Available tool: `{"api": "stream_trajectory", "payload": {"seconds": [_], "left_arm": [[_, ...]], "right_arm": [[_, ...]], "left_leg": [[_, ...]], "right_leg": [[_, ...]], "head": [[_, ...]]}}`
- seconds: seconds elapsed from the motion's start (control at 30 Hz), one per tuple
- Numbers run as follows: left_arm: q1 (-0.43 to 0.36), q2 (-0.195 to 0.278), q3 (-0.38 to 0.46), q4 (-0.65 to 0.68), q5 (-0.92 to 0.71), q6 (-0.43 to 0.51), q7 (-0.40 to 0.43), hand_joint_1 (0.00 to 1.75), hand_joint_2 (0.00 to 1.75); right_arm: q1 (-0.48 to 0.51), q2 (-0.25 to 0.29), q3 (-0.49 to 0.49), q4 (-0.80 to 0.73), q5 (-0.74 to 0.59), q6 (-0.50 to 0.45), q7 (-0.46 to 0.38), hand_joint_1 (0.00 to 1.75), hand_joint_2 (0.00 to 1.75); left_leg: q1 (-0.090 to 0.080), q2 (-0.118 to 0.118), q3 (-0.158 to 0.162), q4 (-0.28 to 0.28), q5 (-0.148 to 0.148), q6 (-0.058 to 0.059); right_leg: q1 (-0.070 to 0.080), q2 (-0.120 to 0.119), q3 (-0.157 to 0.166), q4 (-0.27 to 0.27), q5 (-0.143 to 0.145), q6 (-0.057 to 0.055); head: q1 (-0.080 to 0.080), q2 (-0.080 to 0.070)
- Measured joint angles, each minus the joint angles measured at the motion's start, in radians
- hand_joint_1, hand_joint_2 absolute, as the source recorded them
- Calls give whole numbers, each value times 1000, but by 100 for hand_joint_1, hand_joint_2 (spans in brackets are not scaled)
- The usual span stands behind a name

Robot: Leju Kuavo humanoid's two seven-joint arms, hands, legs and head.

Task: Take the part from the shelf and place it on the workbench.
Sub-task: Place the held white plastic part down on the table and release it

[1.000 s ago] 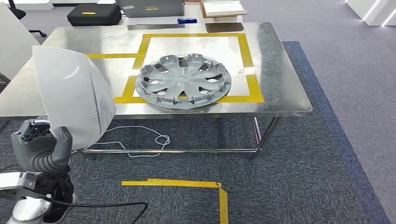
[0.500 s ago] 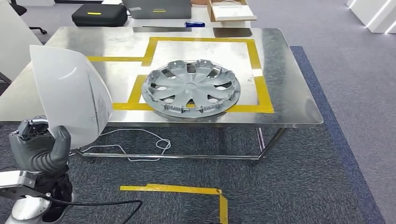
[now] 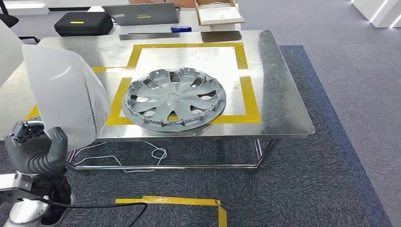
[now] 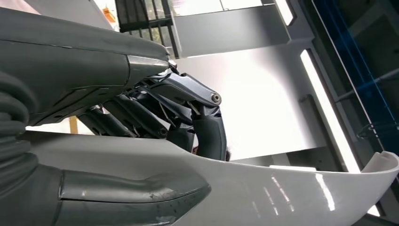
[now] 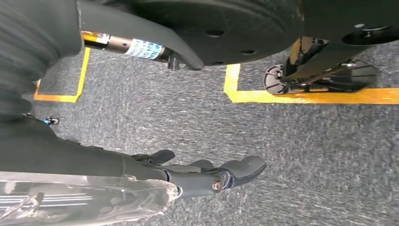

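a curved white part (image 3: 61,94), a glossy moulded panel, stands upright in the robot's left hand (image 3: 35,153) at the near left corner of the steel workbench (image 3: 283,104), not yet set down on it. judged by its thin shell and smooth sheen, the panel looks light and stiff but slippery and easy to scuff, best gripped along its lower edge where the hand now clamps it. the left wrist view brings the grip close: the thick grey thumb (image 4: 136,195) lies on one face of the white shell (image 4: 282,188) while the dark fingers (image 4: 207,136) curl against the other, a detail the head view hides behind the panel. a silver wheel cover (image 3: 173,98) already lies flat on the bench, overlapping the yellow tape outline (image 3: 246,90), so free room for the panel appears to be at the left end of the bench. a black case (image 3: 82,22), a laptop (image 3: 142,13) and an open box (image 3: 218,12) sit beyond the far edge. the right wrist view looks down on grey carpet (image 5: 306,155) crossed by yellow floor tape (image 5: 310,96), with the right hand (image 5: 207,174) hanging empty, its fingers loosely extended.
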Motion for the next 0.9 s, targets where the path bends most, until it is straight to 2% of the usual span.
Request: {"api": "stream_trajectory", "payload": {"seconds": [0.07,0.1,0.13,0.17,0.2,0.27,0.3,0.33,0.4,0.43,0.47,0.5,0.53,0.57,0.6,0.63,0.73,0.8,0.83,0.9], "left_arm": [[0,0,1,0,0,1,-2,175,175],[0,1,2,0,0,1,-3,175,175],[0,1,2,-1,1,1,-4,175,175],[1,2,3,-3,1,2,-5,175,175],[1,2,3,-4,3,2,-6,175,175],[3,2,4,-8,7,2,-9,175,175],[3,1,5,-10,8,2,-10,175,175],[2,1,5,-11,9,2,-10,175,175],[2,1,5,-11,10,2,-11,175,175],[3,1,5,-11,11,2,-11,175,175],[5,0,5,-11,12,3,-11,175,175],[5,-1,5,-11,13,4,-11,175,175],[6,-2,5,-11,15,5,-11,175,175],[6,-3,5,-11,17,6,-10,175,175],[5,-5,5,-11,19,8,-10,175,175],[4,-7,5,-11,20,9,-9,175,175],[3,-12,5,-11,27,17,-5,175,175],[4,-18,5,-11,36,28,2,175,175],[5,-21,5,-11,42,34,6,175,175],[12,-29,5,-11,56,43,12,175,175]], "right_arm": [[0,1,0,0,0,0,0,0,175],[0,2,0,1,0,1,0,0,175],[-1,3,0,2,0,1,0,0,175],[-2,5,1,3,0,2,0,0,175],[-2,5,1,3,1,2,0,0,175],[-3,4,1,4,1,2,0,0,175],[-4,4,1,4,1,2,0,0,175],[-5,3,2,4,1,2,0,0,175],[-8,2,5,4,1,2,0,0,175],[-8,2,6,3,1,2,0,0,175],[-7,1,6,3,1,2,1,0,175],[-6,0,7,3,1,2,1,0,175],[-6,0,7,3,1,2,1,0,175],[-5,0,7,3,0,2,1,0,175],[-5,-1,7,4,0,2,1,0,175],[-6,-1,7,4,0,2,0,0,175],[-2,-1,8,3,-2,1,2,0,175],[1,1,8,3,-4,-1,3,0,175],[0,1,8,3,-5,-3,3,0,175],[1,2,8,3,-7,-5,3,0,175]], "left_leg": [[-15,0,18,-105,101,26],[-24,0,28,-156,138,42],[-32,1,37,-196,161,52],[-37,1,42,-221,167,59],[-40,0,48,-234,161,62],[-33,-2,73,-259,163,65],[-28,-2,88,-265,161,67],[-23,-2,99,-270,158,68],[-21,-2,110,-272,148,69],[-20,-2,114,-272,142,68],[-19,-3,120,-271,136,65],[-18,-4,128,-271,129,63],[-16,-4,139,-271,120,59],[-15,-4,150,-272,111,54],[-14,-3,160,-271,104,49],[-13,-3,164,-270,97,43],[-15,-3,170,-264,86,28],[-15,-3,167,-242,73,20],[-14,-3,151,-207,55,15],[-9,-3,86,-92,3,6]], "right_leg": [[6,2,25,-1,-20,0],[8,2,34,-2,-29,2],[10,2,40,-3,-37,5],[10,1,44,-3,-40,10],[11,0,51,-4,-39,17],[12,-3,54,7,-37,29],[13,-3,43,31,-45,35],[12,-3,21,73,-62,41],[4,-3,-55,190,-113,55],[0,-3,-93,234,-130,61],[-3,-3,-119,252,-129,67],[-5,-3,-128,236,-103,70],[-7,-4,-119,186,-56,72],[-7,-4,-100,124,-6,71],[-6,-5,-84,68,22,68],[-4,-6,-68,28,34,61],[0,-10,-54,3,34,30],[-5,-10,-44,-4,39,17],[-7,-9,-36,-7,39,14],[-8,-9,-32,-8,36,8]], "head": [[0,0],[2,0],[2,0],[2,0],[1,0],[-1,0],[0,0],[2,0],[6,0],[6,0],[6,0],[6,0],[6,0],[6,0],[5,0],[5,0],[1,0],[-3,0],[-6,0],[-11,0]]}}
